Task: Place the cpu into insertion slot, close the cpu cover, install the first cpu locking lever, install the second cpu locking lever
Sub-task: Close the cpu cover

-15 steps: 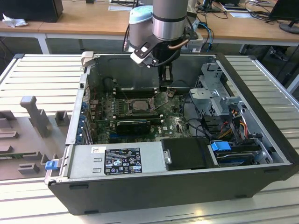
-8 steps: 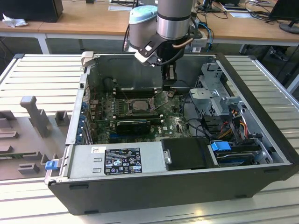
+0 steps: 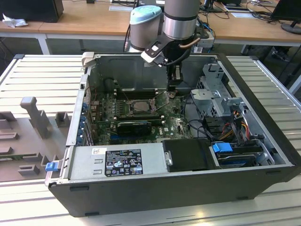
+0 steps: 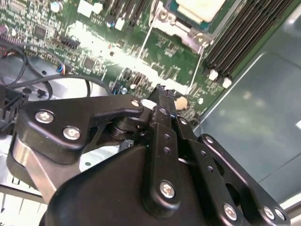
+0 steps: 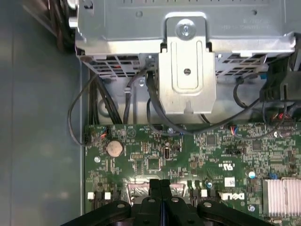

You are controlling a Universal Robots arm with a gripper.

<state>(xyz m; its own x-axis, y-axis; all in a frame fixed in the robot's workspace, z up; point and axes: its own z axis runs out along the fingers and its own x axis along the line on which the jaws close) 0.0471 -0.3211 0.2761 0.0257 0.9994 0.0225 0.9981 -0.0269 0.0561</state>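
Green motherboard (image 5: 150, 160) lies under my clenched gripper (image 5: 160, 184), near the insertion slot (image 3: 140, 106), with black cables (image 5: 107, 104) and a metal drive cage (image 5: 187, 80) crowding close.

Robotics lab, office-style backdrop: a robot arm (image 3: 181, 19) hangs over an opened desktop PC case (image 3: 188, 188), motherboard (image 3: 141, 117) exposed, on a ribbed aluminium tabletop (image 3: 47, 70). Grey moulded fixtures (image 3: 35, 115) sit at the exterior view's left; behind, wooden desks (image 3: 84, 21) w/ papers (image 3: 120, 7) & a monitor stand (image 3: 291, 27).
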